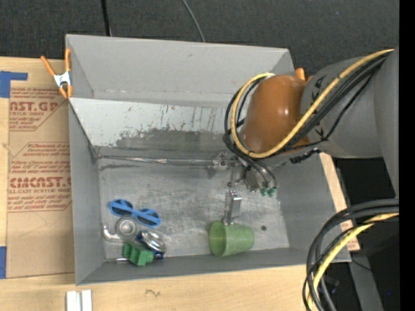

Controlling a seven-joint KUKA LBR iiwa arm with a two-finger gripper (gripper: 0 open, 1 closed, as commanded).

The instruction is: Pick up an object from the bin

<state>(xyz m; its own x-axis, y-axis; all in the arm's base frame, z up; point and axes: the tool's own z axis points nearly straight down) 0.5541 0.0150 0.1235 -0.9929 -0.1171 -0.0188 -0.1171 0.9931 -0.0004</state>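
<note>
Just beyond the tips of our fingers (233,206), which look pinched narrow and empty, the green cup (231,239) lies on its side, crosswise to them.

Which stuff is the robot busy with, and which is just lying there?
In the job: gripper; green cup on its side, closest to it.
Just lying about: blue propeller toy; silver round bits; green block, heaped at the left.
</note>
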